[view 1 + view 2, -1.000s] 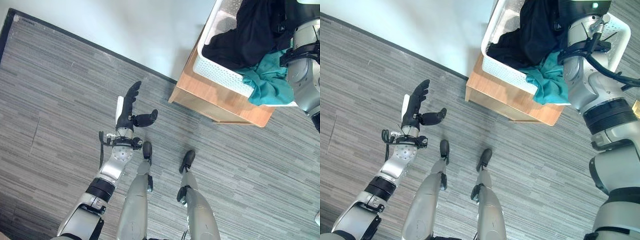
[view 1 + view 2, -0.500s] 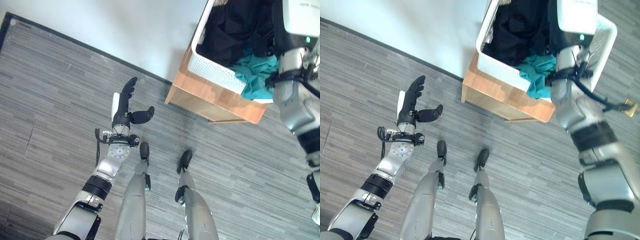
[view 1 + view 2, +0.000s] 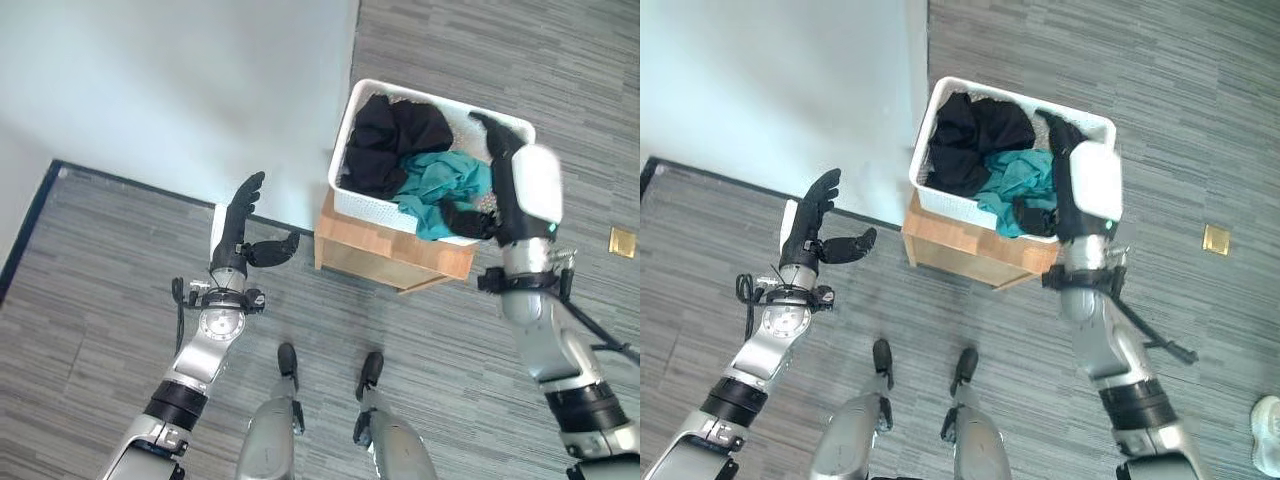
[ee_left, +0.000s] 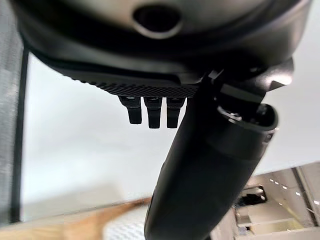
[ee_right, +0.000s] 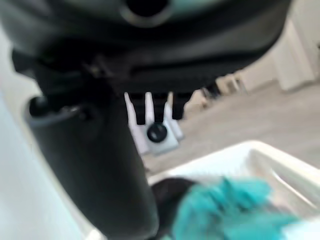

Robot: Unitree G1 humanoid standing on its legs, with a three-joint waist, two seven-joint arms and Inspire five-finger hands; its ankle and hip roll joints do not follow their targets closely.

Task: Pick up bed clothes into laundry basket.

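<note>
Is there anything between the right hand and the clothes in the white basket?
Nothing visible. The right hand hangs open directly over the white basket, close above the teal cloth and black clothes.

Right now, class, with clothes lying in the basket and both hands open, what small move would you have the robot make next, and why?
Probably draw the right hand back from over the white basket. Its fingers are straight and hold nothing, while the black garment and teal garment already lie inside the basket, which sits on the wooden stand. The left hand is open off to the side, also holding nothing.
</note>
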